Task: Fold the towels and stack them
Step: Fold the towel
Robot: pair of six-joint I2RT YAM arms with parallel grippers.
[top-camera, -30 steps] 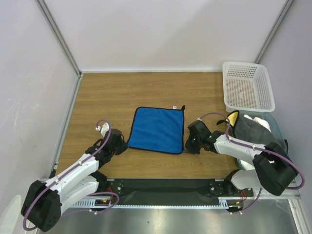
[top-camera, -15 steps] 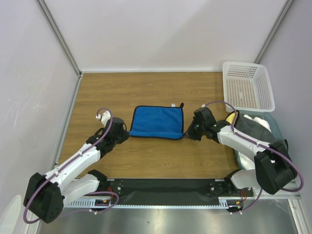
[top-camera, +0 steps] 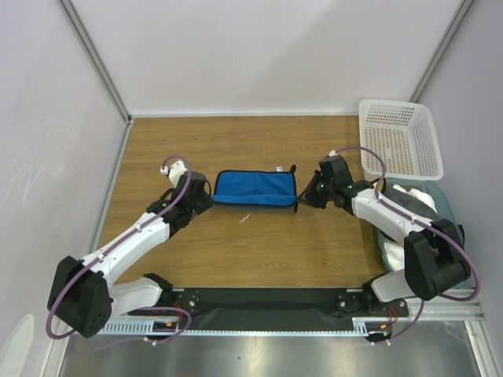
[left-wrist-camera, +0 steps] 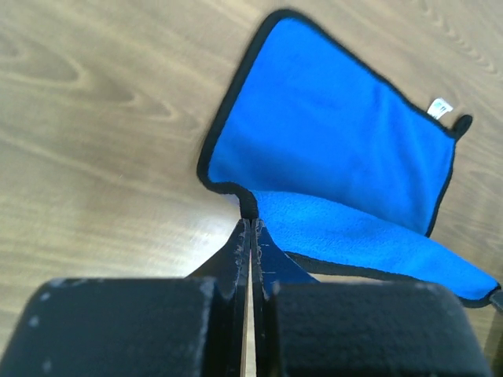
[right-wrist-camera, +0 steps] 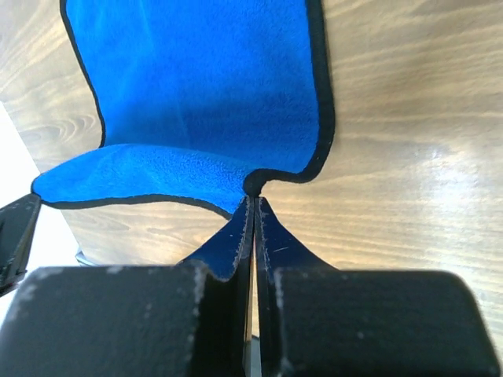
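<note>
In the middle of the top view, on the wooden table (top-camera: 236, 259), the blue towel (top-camera: 255, 188) edged in black shows as a narrow band, its long axis running left to right across the frame. A small white tag (top-camera: 280, 169) and a black hanging loop sit at its upper right corner, on the side away from the arm bases. In the wrist views the far part of the towel (left-wrist-camera: 338, 133) lies flat on the wood, while the near part curls up off it, its fleecy blue face turned to the cameras.

The left gripper (top-camera: 209, 197) is at the left end of the band. Its fingers (left-wrist-camera: 236, 259) are pressed together with only a hairline gap, pinching the black-edged corner at their tips. The right gripper (top-camera: 302, 199) is at the right end, mirroring it, and its fingers (right-wrist-camera: 271, 236) are likewise squeezed together on the towel's (right-wrist-camera: 204, 86) corner where the black edge puckers.

At the right edge of the top view, below the white perforated basket (top-camera: 399, 140), lie a yellow towel (top-camera: 376, 189), a dark grey towel (top-camera: 399, 207) and a white towel (top-camera: 414, 194) heaped together, partly behind the right arm.
</note>
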